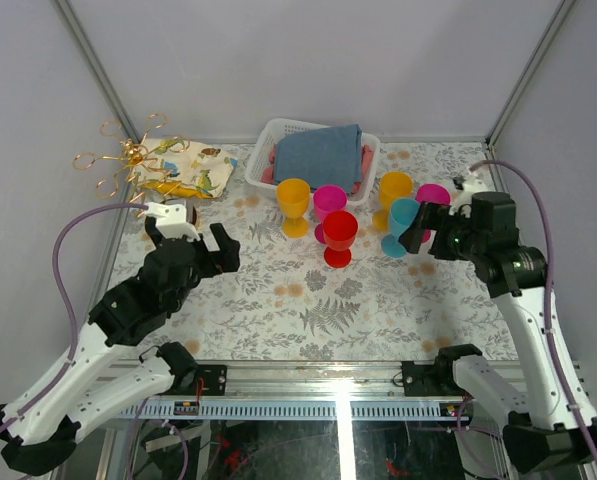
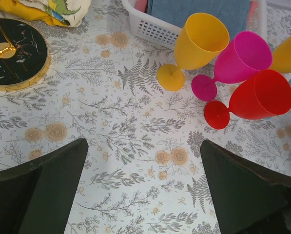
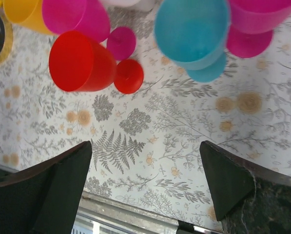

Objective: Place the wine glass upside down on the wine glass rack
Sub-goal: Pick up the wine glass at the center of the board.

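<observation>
Six plastic wine glasses stand upright on the bench, none on the rack. Left cluster: yellow glass, pink glass, red glass, bunched close together, red nearest the arms. Right cluster: second yellow glass, blue glass, second pink glass, also tight together.

The wine glass rack is in the far-left corner and carries nothing on its gold loop arms. Its round dark gold-rimmed base shows in the left wrist view with the post coming up from it. A printed cloth lies bunched just beside the rack. A white basket sits at the far middle with a folded blue cloth inside.

Left pincer is released, jaws wide, nothing between them. It hovers over bare bench between the rack and the left cluster. Right pincer is also released and wide, holding nothing, with the blue glass just ahead of it and the red glass off to one side.
</observation>
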